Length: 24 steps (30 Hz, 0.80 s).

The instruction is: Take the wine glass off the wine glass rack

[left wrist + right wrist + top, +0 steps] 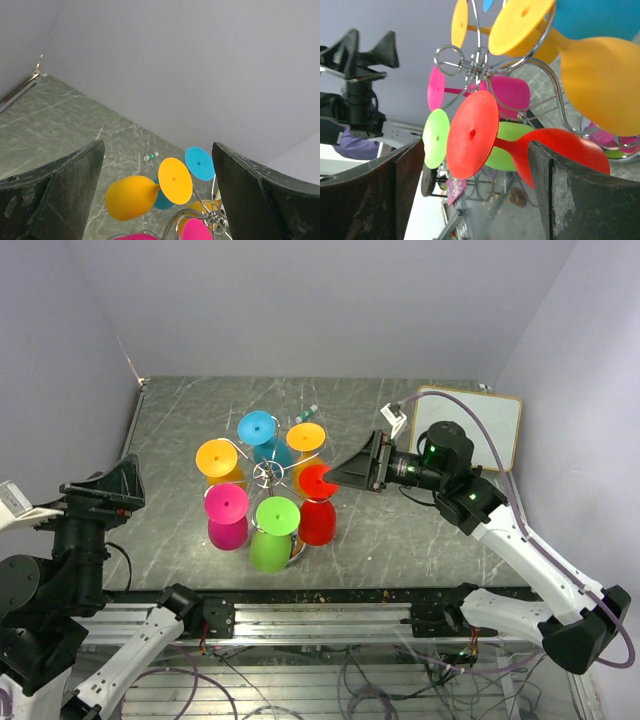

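Note:
The wine glass rack (pixel 266 474), a chrome wire stand, is at the middle of the table with several coloured wine glasses hanging bowl-down. The red wine glass (pixel 318 502) hangs on its right side. My right gripper (pixel 340 472) is level with that glass's foot and open. In the right wrist view the red foot (pixel 472 134) lies between the fingers (pixel 395 190), with a gap on each side, and the red bowl (pixel 560 150) is by the right finger. My left gripper (pixel 135 485) is open far to the left, facing the yellow glass (pixel 132 196) from a distance.
A whiteboard (pixel 480 425) lies at the back right with a small white object (pixel 397 420) beside it. A marker (pixel 307 413) lies behind the rack. Blue (pixel 258 430), orange (pixel 305 440), green (pixel 274 530) and pink (pixel 227 512) glasses crowd round the red one. Walls close in the table (pixel 180 410).

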Each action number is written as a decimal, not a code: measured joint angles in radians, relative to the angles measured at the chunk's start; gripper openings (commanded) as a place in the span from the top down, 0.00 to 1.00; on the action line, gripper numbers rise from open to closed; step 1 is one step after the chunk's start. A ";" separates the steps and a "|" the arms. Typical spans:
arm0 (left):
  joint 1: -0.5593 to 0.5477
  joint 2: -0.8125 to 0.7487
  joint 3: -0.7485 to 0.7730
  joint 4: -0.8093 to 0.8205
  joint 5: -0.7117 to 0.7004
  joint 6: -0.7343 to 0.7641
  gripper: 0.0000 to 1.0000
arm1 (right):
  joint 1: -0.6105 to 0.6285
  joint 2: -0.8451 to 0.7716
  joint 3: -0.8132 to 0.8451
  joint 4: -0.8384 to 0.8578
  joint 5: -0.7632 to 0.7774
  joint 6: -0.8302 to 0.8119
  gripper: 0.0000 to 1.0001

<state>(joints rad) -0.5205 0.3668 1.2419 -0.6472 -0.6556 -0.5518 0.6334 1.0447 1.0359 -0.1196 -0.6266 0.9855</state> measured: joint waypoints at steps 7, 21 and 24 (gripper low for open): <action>0.000 0.019 0.015 -0.002 0.046 0.006 0.03 | 0.069 0.043 0.065 -0.092 0.087 -0.079 0.28; 0.000 0.039 0.018 -0.012 0.083 0.021 0.05 | 0.108 0.071 0.140 -0.257 0.248 -0.180 0.43; 0.000 0.039 0.018 -0.013 0.090 0.021 0.05 | 0.109 0.071 0.156 -0.275 0.261 -0.192 0.47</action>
<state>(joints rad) -0.5205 0.4053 1.2602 -0.6598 -0.5659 -0.5312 0.7429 1.1152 1.1915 -0.3950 -0.3653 0.7933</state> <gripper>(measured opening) 0.953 0.564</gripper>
